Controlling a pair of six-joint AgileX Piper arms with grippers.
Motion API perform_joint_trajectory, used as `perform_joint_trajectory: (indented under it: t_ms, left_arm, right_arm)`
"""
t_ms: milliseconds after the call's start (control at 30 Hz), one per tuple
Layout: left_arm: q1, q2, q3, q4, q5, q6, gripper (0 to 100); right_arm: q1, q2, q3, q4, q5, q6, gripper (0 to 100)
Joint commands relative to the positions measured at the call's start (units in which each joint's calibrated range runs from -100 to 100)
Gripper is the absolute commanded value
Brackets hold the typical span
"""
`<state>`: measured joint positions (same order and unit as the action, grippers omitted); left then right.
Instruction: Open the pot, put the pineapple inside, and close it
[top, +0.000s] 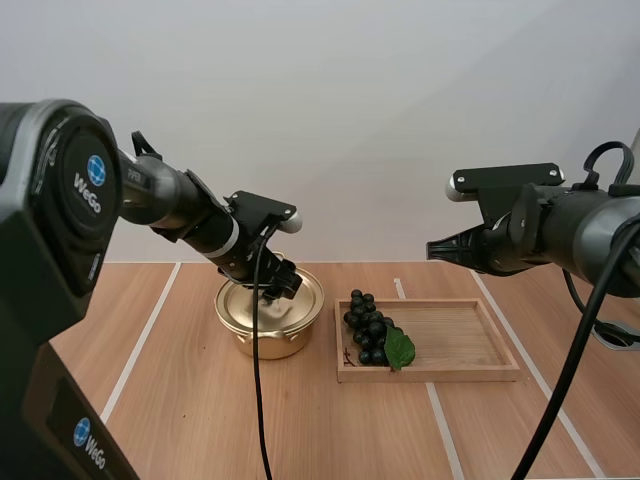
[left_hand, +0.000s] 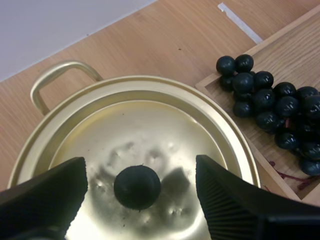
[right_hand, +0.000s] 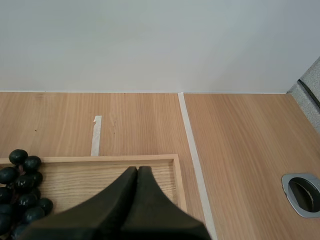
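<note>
Left tool (left_hand: 141, 169) astride lid knob (left_hand: 137, 187) | pot (top: 266, 336) lidded | tray (top: 452, 372) holds grapes (top: 368, 328)

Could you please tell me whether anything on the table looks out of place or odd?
The fruit lying in the wooden tray is a bunch of grapes, though the task names a pineapple. Otherwise the lid sits squarely on the pot and nothing is spilled.

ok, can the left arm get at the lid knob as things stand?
Probably yes. The left gripper hangs open right over the lid, its fingers standing either side of the black knob, with nothing between them and it.
</note>
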<state>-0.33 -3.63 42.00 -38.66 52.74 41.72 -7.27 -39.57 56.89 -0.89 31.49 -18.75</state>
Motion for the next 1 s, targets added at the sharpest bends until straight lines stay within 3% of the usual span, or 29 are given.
perform_joint_trajectory:
  t_ms: [0, 433, 500, 633, 667, 833, 967]
  left_arm:
    - [-0.16, -2.9, -1.9, -0.3, 0.5, -1.1, 100]
    - [-0.16, -27.6, -8.0, -0.3, 2.3, -3.5, 100]
    - [-0.08, -31.4, -8.0, -0.3, 2.3, -4.4, 78]
    - [-0.08, -38.5, -8.0, 0.0, 4.3, -4.7, 11]
    - [-0.08, -40.2, -8.0, 0.3, 4.4, -5.1, 0]
    - [0.01, -48.0, -7.9, 1.8, 4.4, -9.0, 1]
    - [0.01, -55.4, -4.4, 2.3, 2.5, -9.5, 1]
  right_arm:
    - [-0.2, -0.2, 0.2, 0.1, -0.5, 0.1, 0]
    - [-0.2, -4.7, 0.2, 0.2, -2.5, 0.1, 0]
    - [-0.2, -6.7, 0.2, 0.9, -3.3, 0.1, 0]
    - [-0.2, -13.0, 3.5, 0.9, -10.7, 0.1, 0]
    - [-0.2, -14.9, 4.8, 0.9, -13.0, 0.1, 0]
    - [-0.1, -26.1, 10.6, 0.9, -21.2, -1.1, 0]
    - [-0.1, -34.4, 11.1, 0.9, -20.1, -1.6, 0]
